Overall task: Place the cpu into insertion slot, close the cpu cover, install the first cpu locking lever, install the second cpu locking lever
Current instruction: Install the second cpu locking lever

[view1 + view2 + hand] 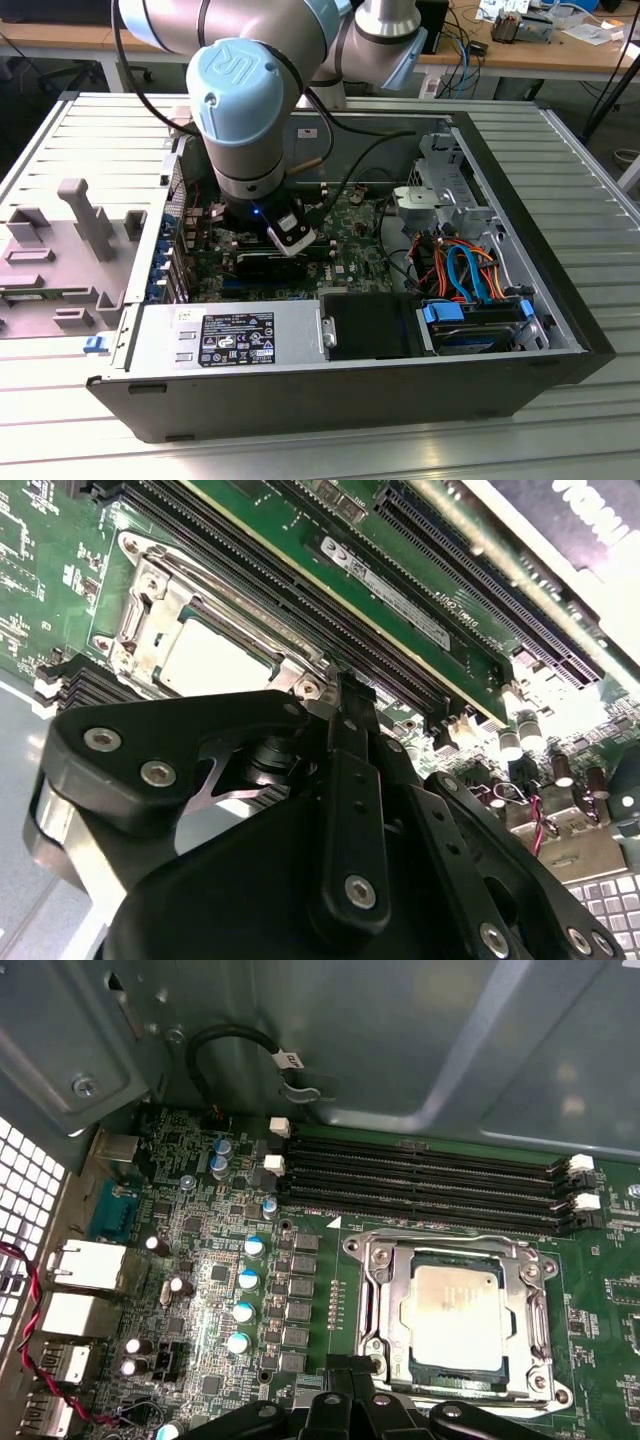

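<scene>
The cpu [455,1308] [208,663], a dull silver square, lies flat in the insertion slot [365,1252] on the green board. The cpu cover [535,1305] [160,610], a silvery frame, lies down around it, and the chip shows through its window. A thin metal lever [450,1237] runs along the frame's edge by the memory slots. My gripper [350,1370] [345,690] is shut with nothing between its black fingers. Its tip hovers just beside one corner of the socket. In the exterior view the gripper [290,240] hangs low inside the open computer case.
Long black memory slots [420,1165] lie beside the socket, and a row of capacitors [245,1280] and metal port blocks [85,1265] stand farther off. The case wall [400,1030] rises behind. A power supply [230,340] and cabled drives [470,290] fill the case's near side.
</scene>
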{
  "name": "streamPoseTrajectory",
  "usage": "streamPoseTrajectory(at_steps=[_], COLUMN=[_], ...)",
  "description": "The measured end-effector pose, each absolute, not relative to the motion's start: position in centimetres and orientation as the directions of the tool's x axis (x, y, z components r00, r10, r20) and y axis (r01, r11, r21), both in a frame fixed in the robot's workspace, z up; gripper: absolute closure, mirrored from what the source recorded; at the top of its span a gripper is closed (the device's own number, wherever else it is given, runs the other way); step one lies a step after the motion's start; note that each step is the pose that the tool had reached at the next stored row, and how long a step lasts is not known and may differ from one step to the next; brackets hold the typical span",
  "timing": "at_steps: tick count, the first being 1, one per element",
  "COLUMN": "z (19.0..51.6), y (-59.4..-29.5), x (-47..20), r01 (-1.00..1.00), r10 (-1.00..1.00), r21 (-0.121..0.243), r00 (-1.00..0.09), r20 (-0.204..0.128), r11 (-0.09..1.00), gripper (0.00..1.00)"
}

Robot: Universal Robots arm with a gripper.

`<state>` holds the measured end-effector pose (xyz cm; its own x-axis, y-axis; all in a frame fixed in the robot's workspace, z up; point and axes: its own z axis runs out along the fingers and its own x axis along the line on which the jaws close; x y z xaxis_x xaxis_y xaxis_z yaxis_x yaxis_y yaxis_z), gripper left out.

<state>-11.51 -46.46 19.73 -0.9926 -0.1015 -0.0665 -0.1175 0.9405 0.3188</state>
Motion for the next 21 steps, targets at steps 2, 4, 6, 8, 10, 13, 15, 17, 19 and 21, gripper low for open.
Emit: streamPoseTrajectory(at_steps=[2, 4, 6, 8, 10, 13, 15, 17, 19, 21], z=[19.6, 19.5, 19.4, 19.3, 19.3, 19.3, 19.8, 20.3, 20.7, 20.9], y=[-46.5, -46.5, -46.5, -46.5, -46.6, -46.7, -46.7, -46.7, -46.7, -46.6], x=[-11.5, -11.5, -11.5, -11.5, -11.5, -11.4, -11.4, -11.5, -11.4, -11.3], r01=[-0.117, -0.116, -0.116, -0.116, -0.116, -0.116, -0.116, -0.116, -0.116, -0.116], r10=[-0.101, -0.101, -0.101, -0.101, -0.101, -0.101, -0.102, -0.102, -0.102, -0.103], r21=[0.325, 0.330, 0.332, 0.333, 0.333, 0.324, 0.313, 0.311, 0.309, 0.298], r00=[-0.993, -0.993, -0.993, -0.993, -0.993, -0.993, -0.993, -0.993, -0.993, -0.993], r20=[-0.065, -0.064, -0.063, -0.063, -0.063, -0.062, -0.060, -0.060, -0.060, -0.059], r11=[0.938, 0.937, 0.936, 0.936, 0.936, 0.939, 0.943, 0.943, 0.944, 0.947], gripper=[0.89, 0.89, 0.89, 0.89, 0.89, 0.89, 0.89, 0.89, 0.89, 0.89])
